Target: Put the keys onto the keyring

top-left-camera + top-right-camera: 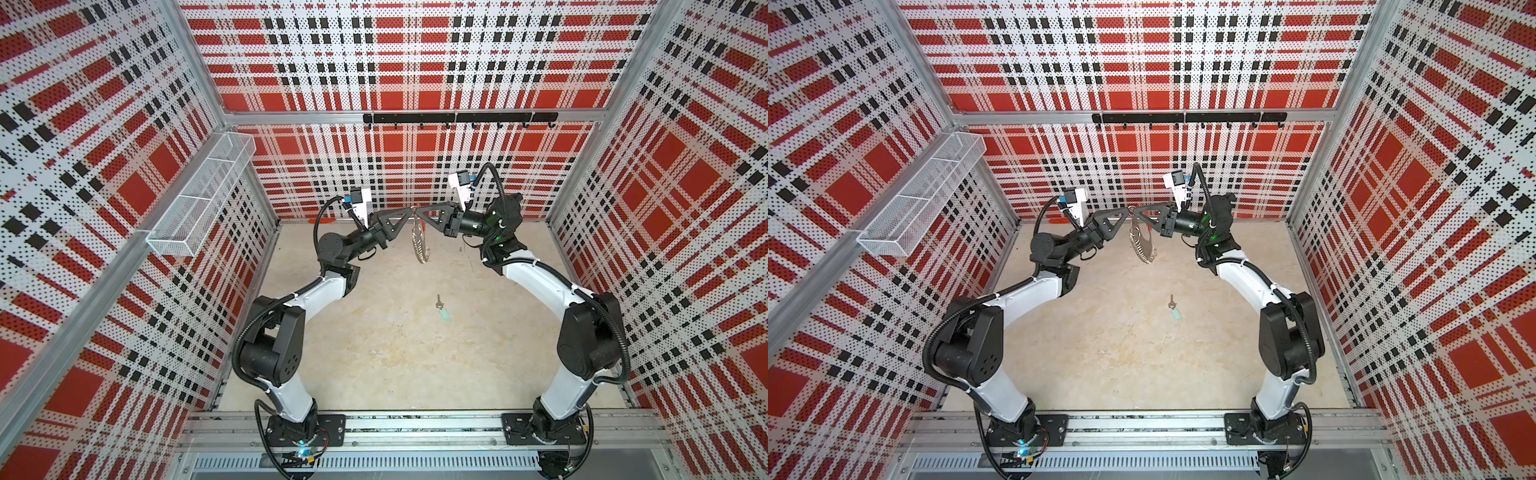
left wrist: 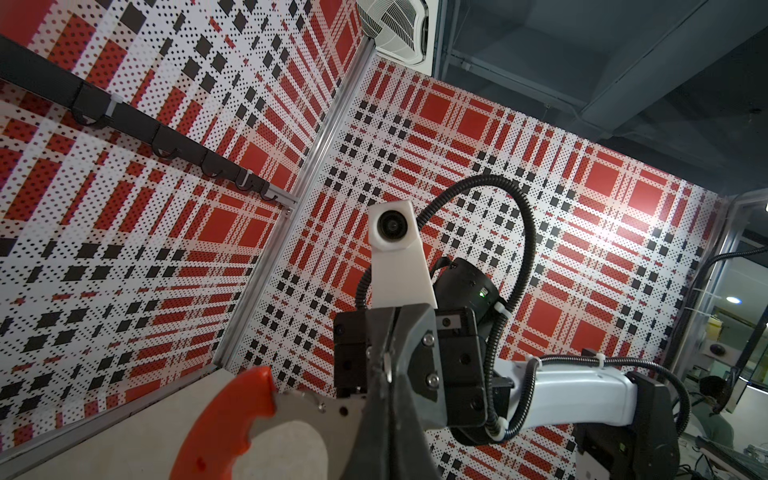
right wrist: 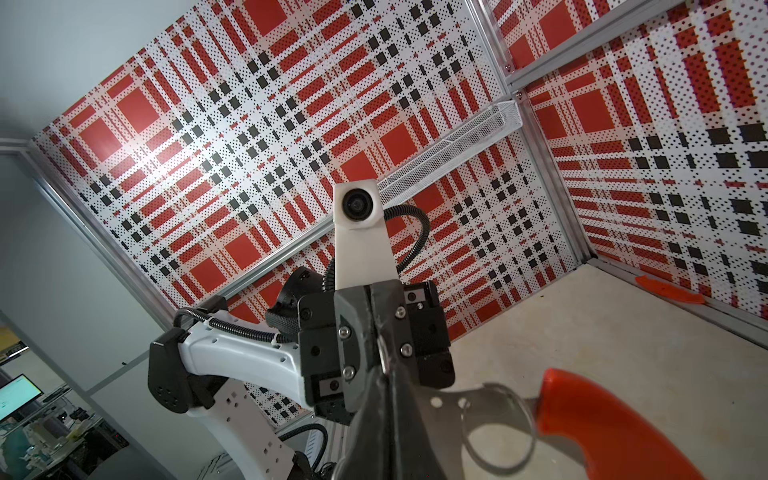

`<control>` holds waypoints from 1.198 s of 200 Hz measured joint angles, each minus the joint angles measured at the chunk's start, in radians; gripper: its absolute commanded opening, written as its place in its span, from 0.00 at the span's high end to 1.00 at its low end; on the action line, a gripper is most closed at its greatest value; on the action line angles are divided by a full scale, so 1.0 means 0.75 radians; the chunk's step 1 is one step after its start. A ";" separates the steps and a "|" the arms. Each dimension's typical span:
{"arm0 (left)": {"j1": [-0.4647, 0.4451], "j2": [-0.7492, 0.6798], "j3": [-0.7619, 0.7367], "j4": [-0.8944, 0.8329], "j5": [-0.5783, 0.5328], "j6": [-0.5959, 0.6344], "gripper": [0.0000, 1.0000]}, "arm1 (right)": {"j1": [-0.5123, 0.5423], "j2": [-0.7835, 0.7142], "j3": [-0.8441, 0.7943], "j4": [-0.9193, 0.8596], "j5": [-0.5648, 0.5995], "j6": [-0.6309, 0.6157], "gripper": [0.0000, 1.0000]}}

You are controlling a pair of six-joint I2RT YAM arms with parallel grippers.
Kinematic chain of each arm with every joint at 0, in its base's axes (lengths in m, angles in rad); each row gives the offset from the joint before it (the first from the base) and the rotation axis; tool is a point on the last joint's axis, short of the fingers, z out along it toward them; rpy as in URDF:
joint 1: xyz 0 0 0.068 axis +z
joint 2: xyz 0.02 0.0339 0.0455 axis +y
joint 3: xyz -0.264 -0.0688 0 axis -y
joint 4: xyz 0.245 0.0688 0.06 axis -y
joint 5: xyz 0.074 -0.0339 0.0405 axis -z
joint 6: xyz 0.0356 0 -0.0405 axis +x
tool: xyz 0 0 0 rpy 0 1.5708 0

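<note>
The keyring (image 1: 420,243) hangs in the air at the back middle, seen edge-on, with several small wire loops along its rim. Both grippers meet at its top. My left gripper (image 1: 409,212) comes in from the left and my right gripper (image 1: 418,212) from the right. In the left wrist view the left gripper (image 2: 386,419) is shut on the keyring's metal plate (image 2: 307,409), beside its red section (image 2: 232,419). In the right wrist view the right gripper (image 3: 388,415) is shut on the same plate (image 3: 449,405). The keys (image 1: 443,308) lie on the floor in front, key and teal tag together.
A white wire basket (image 1: 203,195) hangs on the left wall. A black hook rail (image 1: 457,118) runs along the back wall. A flat red piece (image 3: 669,291) lies at the foot of the back wall. Both arm bases stand on the front rail (image 1: 415,428).
</note>
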 measured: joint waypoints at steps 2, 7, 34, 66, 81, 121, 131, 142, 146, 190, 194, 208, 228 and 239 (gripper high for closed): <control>0.000 -0.004 -0.005 -0.003 -0.006 0.002 0.76 | 0.001 -0.001 -0.003 0.001 0.002 0.000 1.00; 0.000 -0.017 -0.017 -0.018 -0.019 0.007 0.68 | 0.005 -0.005 -0.017 0.008 0.012 0.000 1.00; 0.010 -0.151 -0.103 -0.247 -0.173 0.143 0.02 | 0.012 -0.057 -0.145 0.019 0.095 -0.010 1.00; -0.005 -0.362 -0.109 -0.749 -0.571 0.477 0.02 | 0.015 -0.091 -0.258 0.109 0.193 -0.012 1.00; -0.019 -0.421 -0.096 -0.938 -0.758 0.604 0.02 | 0.014 -0.091 -0.288 0.195 0.220 0.028 1.00; -0.023 -0.447 -0.011 -1.393 -1.120 0.729 0.02 | 0.014 -0.013 -0.305 0.680 0.238 0.298 1.00; -0.004 -0.463 -0.015 -1.459 -1.122 0.742 0.02 | 0.014 0.020 -0.281 0.772 0.239 0.365 1.00; 0.028 -0.497 -0.046 -1.469 -1.111 0.739 0.02 | 0.014 0.043 -0.269 0.832 0.239 0.416 1.00; 0.043 -0.519 -0.068 -1.468 -1.103 0.730 0.02 | 0.014 0.047 -0.269 0.847 0.239 0.427 1.00; 0.247 -0.705 -0.266 -1.342 -0.951 0.654 0.02 | 0.017 0.048 -0.272 0.923 0.243 0.470 1.00; 0.246 -0.699 -0.258 -1.342 -0.940 0.655 0.02 | 0.019 0.048 -0.273 0.926 0.244 0.472 1.00; 0.216 -0.678 -0.230 -1.343 -0.904 0.656 0.01 | 0.025 0.048 -0.277 0.933 0.258 0.476 1.00; 0.137 -0.634 -0.161 -1.382 -0.879 0.651 0.05 | 0.040 0.048 -0.289 0.934 0.284 0.470 1.00; 0.083 -0.622 -0.131 -1.393 -0.861 0.649 0.15 | 0.051 0.048 -0.300 0.926 0.295 0.456 1.00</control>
